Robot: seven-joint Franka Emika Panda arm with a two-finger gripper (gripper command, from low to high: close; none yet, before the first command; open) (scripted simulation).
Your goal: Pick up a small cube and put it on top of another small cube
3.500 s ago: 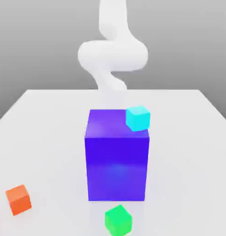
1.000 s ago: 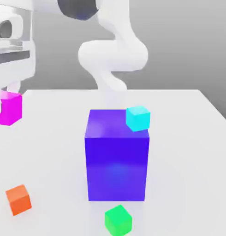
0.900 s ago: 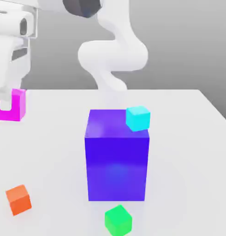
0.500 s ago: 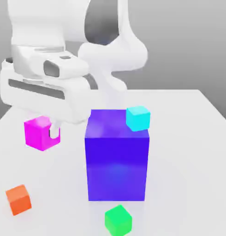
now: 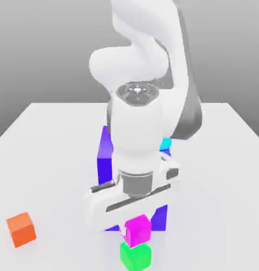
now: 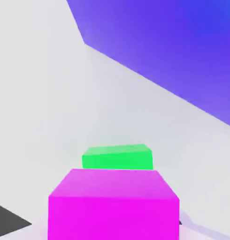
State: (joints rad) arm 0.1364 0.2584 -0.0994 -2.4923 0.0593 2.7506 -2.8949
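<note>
The small magenta cube [image 5: 138,232] sits directly above the small green cube [image 5: 135,256], near the table's front edge, and a small gap is left between them. In the hand view the magenta cube [image 6: 113,206] is close up, with the green cube [image 6: 118,157] just beyond it. My gripper [image 5: 133,224] hangs straight down over the magenta cube, with its white hand right above it. The hand hides how the cube is gripped.
A big blue-purple block [image 5: 106,153] stands just behind the gripper, partly hidden by the arm, with a cyan cube [image 5: 165,143] at its top corner. An orange cube [image 5: 21,229] lies at the exterior view's front left on the white table [image 5: 52,159].
The arm has swung from the exterior view's left to the front of the big block, carrying the magenta cube to just above the green cube.
</note>
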